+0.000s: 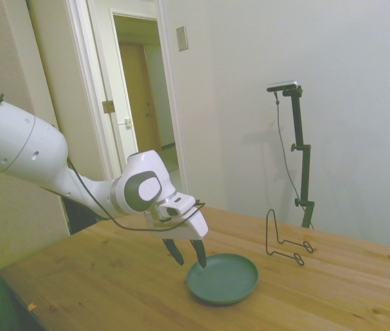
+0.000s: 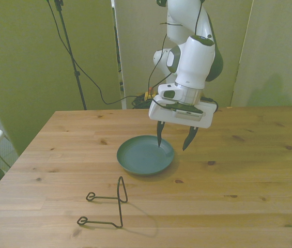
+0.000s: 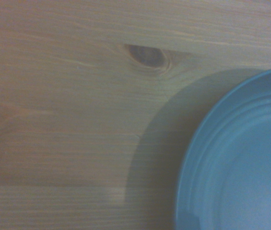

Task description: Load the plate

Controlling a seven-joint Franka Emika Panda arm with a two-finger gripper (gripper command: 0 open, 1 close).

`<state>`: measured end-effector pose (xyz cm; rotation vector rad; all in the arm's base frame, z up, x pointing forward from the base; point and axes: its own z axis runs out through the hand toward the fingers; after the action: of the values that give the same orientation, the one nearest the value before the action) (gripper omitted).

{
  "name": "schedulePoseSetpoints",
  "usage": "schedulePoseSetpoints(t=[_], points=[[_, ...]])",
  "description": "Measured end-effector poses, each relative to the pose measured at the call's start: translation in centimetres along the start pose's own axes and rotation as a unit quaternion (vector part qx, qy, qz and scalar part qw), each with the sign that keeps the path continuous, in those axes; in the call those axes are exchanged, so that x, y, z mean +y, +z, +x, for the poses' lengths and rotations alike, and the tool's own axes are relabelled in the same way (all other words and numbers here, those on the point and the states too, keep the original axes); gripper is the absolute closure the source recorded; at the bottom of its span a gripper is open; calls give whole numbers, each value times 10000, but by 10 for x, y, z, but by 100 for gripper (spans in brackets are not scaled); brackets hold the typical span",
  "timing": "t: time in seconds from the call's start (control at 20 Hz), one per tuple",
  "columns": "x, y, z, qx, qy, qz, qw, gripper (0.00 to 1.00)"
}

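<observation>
Hovering my hand (image 2: 174,143) with fingers spread wide and empty, I straddle the plate's (image 2: 143,156) rim. That plate lies flat mid-tabletop (image 2: 249,175); the wire stand (image 2: 107,209) sits well apart toward the front view's near edge.

Soft, dim, greenish indoor light; the plate (image 3: 241,163) casts a faint shadow, and the wrist view is blurred.

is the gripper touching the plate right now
Cannot tell. In the front view the open gripper straddles the plate's rim, one fingertip overlapping it; the side view shows no clear gap or contact.
</observation>
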<state>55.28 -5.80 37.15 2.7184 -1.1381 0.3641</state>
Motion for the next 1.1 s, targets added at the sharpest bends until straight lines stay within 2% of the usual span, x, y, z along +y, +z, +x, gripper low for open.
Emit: schedulePoseSetpoints(t=[1.0,1.05,1.1], points=[[-2,21,-1,521,-244,-438,9974,0],[-2,22,0,524,-243,-441,9974,100],[-2,22,0,525,-243,-442,9973,100]])
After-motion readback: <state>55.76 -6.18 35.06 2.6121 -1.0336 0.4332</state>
